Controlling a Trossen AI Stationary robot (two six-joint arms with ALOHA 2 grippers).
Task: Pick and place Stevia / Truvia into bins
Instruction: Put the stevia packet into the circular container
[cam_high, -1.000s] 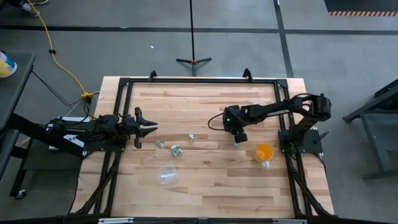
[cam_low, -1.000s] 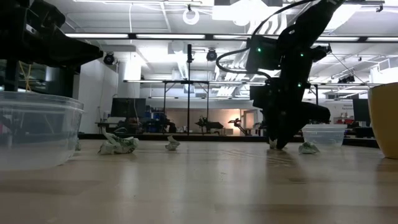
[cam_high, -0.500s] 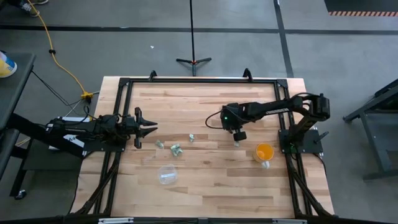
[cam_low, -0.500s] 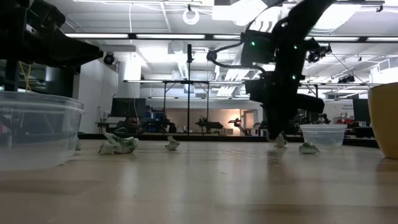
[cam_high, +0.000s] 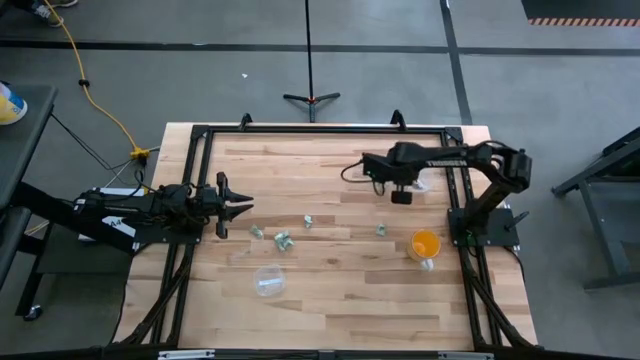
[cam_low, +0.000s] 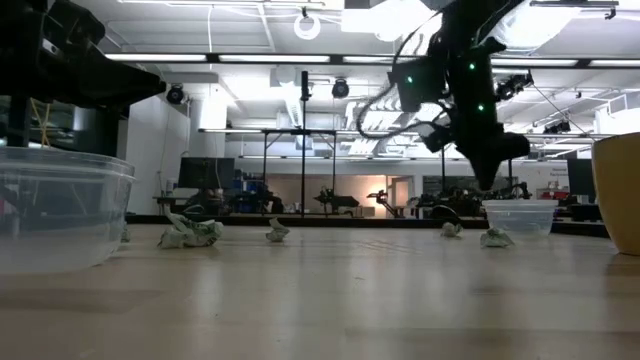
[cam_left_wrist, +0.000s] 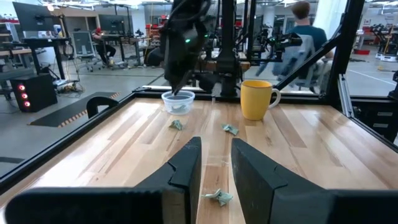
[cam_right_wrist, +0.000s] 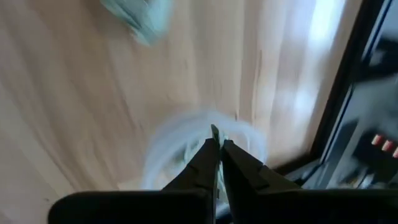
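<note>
2 arms: right gripper (cam_high: 401, 196) raised, pinching a packet (cam_right_wrist: 215, 132) above clear bin (cam_low: 519, 217); left gripper (cam_high: 243, 209) spread, high.

My right arm reaches in from its base, elbow bent, its dark two-finger end effector (cam_high: 401, 196) raised, fingers pinched nearly together. My left arm is folded back near its base, held well above the table, its dark two-finger end effector (cam_high: 240, 209) spread apart.
</note>
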